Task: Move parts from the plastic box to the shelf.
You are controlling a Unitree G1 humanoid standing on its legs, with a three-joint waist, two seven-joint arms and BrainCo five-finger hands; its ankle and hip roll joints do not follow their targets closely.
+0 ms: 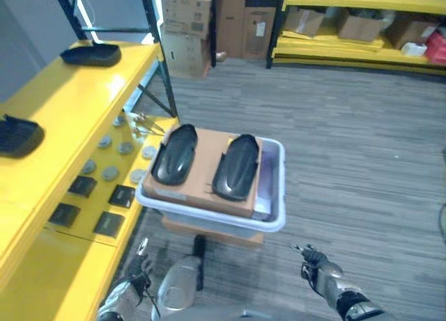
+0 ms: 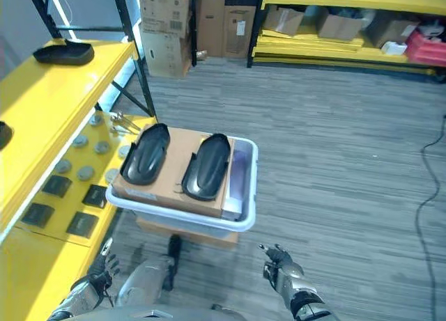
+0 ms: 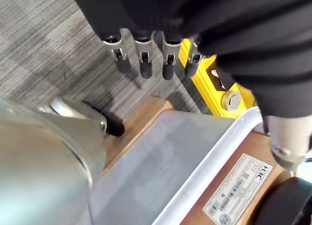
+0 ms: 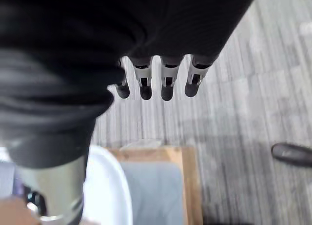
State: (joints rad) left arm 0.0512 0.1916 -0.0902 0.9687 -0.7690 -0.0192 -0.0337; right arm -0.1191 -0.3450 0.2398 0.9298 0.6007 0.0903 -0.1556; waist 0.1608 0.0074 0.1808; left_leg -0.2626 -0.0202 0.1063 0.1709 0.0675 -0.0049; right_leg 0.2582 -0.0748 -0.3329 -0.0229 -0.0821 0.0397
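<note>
We keep both hands, left hand (image 1: 136,273) and right hand (image 1: 315,269), open and empty. Two black parts (image 1: 174,154) lie on cardboard in the plastic box (image 1: 273,196) at 12 o'clock; they look rigid, light and smooth, so grasp across the narrow edges.

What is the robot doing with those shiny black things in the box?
It is moving parts to a shelf. Two glossy black curved parts lie side by side on a brown cardboard box in the pale plastic box. Two similar black parts already sit on the yellow shelf. The left hand and right hand hang low in front of the box, fingers straight, holding nothing.
</note>
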